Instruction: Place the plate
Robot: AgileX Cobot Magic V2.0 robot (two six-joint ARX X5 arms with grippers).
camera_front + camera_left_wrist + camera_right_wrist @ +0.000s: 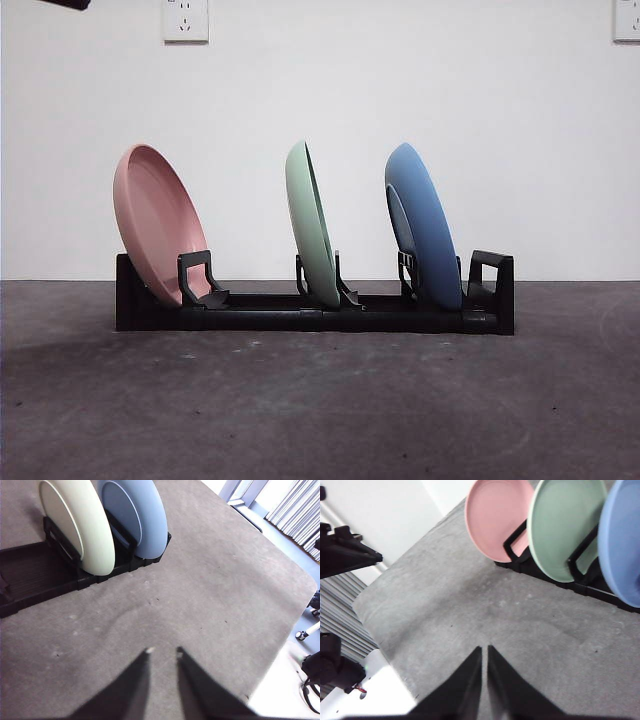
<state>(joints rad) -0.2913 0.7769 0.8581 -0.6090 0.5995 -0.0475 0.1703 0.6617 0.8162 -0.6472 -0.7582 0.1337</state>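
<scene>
Three smooth, round plates are held on edge in a black slotted rack [300,315] on the grey, mottled tabletop [320,400]: pink plate [160,225], green plate [312,225], blue plate [425,228]. The left pincer [163,652] is slightly parted; the right pincer [485,649] is nearly closed, both empty.

Even, bright indoor light, faint shadow under the rack [300,318], overexposed window in left wrist view

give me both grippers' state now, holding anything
left gripper: slightly open, holding nothing, over bare table.
right gripper: shut, holding nothing, away from the rack.
</scene>
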